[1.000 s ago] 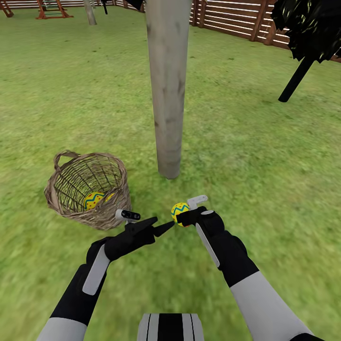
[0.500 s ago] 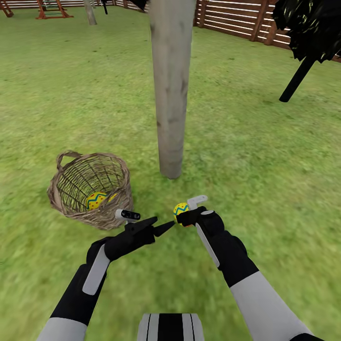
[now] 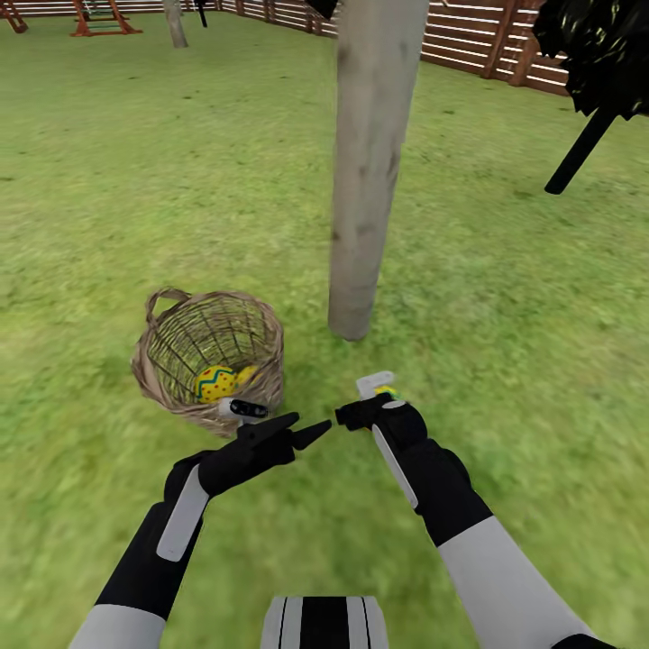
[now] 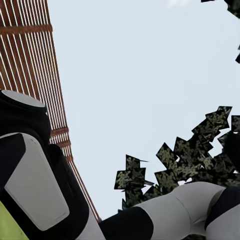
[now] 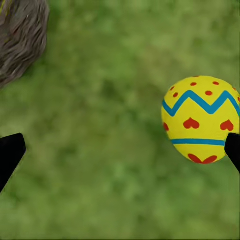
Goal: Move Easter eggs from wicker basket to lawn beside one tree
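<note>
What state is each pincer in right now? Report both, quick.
Left pincer: open, holding nothing.
Right pincer: open, with the zigzag egg beside one fingertip and not clamped.

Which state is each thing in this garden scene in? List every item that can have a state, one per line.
Basket: upright, open, holding two eggs.
Eggs in basket: lying at the bottom.
Third egg: out of the basket, over grass, beside one finger, not clamped.
Right end effector: open.
Left end effector: empty; open or shut unclear.
Tree: standing upright next to the basket.
</note>
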Controlling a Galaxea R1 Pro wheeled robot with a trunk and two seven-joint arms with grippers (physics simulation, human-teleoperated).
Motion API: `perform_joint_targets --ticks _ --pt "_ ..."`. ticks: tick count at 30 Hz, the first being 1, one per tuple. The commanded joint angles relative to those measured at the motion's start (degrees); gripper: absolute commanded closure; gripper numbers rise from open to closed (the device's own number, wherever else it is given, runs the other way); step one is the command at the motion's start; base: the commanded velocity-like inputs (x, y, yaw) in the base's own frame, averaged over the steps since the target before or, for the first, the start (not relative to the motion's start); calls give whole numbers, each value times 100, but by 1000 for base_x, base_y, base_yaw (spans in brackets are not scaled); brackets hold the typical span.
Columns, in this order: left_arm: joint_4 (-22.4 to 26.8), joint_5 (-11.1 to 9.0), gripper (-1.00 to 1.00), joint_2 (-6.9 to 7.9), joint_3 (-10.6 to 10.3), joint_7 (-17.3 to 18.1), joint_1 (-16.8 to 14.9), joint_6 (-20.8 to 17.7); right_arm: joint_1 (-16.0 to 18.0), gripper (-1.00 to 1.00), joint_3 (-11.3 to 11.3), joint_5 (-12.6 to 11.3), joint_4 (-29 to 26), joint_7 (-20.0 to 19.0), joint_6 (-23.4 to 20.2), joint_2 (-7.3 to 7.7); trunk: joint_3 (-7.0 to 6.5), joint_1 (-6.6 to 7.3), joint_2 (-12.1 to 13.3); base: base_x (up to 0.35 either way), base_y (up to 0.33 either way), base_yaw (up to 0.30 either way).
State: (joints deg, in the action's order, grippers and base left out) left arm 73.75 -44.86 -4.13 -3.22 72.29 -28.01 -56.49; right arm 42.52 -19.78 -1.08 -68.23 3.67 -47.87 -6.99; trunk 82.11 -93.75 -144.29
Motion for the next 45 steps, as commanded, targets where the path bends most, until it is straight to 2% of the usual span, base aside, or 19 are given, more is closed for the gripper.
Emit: perform_joint_targets --ticks 1,7,9,11,15,19,21,24,26,28,30,32,34,39,45 --pt "-2 -23 -100 0 -4 5 -3 -44 3 -100 -9 -15 -6 37 -29 -1 4 1 -1 0 295 0" --pt "11 -23 -100 11 6 10 -3 -46 7 -100 6 -15 -13 37 -29 9 4 1 -1 0 296 0" --pt "19 -23 -100 26 66 23 -3 -47 9 -100 24 -15 -14 37 -29 12 4 1 -1 0 298 0" --pt "26 -23 -100 103 165 76 -3 -47 10 -100 36 -15 -14 37 -30 13 4 1 -1 0 298 0" --pt "37 -59 -100 332 361 467 -3 -59 10 -100 56 -15 -14 37 -29 13 4 1 -1 0 298 0" --pt "12 -140 -100 540 675 1086 6 -69 8 -100 76 -15 -14 37 -30 13 4 1 -1 0 298 0" --pt "4 -149 -100 625 851 1191 42 -76 8 -100 78 -15 -14 37 -31 13 4 1 -1 0 292 0" --pt "6 -157 -100 678 1124 1258 97 -88 10 -100 79 -15 -26 35 -35 13 4 1 -1 0 272 0" --pt "2 -168 -100 698 1387 1313 113 -96 10 -100 91 -10 -50 26 -37 15 4 1 -1 0 259 0" --pt "-3 -170 -100 739 1581 1421 121 -98 10 -100 160 -8 -67 12 -51 14 4 1 -1 0 257 0" --pt "-12 -172 -100 851 1688 1577 129 -99 10 -100 265 -7 -108 1 -93 14 4 1 -1 0 257 0" --pt "-49 -171 -100 971 1738 1761 156 -99 10 -100 333 -2 -259 -2 -183 18 4 1 -1 0 204 0" --pt "-77 -169 -100 1033 1767 1771 206 -94 10 -100 388 -1 -496 -5 -510 41 4 1 -1 0 81 0" --pt "-96 -164 -100 1061 1779 1771 240 -91 13 -100 450 1 -900 1 -939 57 4 1 -1 0 17 0" --pt "-98 -165 -100 1064 1780 1771 243 -91 27 -100 457 13 -1033 21 -992 49 4 1 -1 0 1 0"
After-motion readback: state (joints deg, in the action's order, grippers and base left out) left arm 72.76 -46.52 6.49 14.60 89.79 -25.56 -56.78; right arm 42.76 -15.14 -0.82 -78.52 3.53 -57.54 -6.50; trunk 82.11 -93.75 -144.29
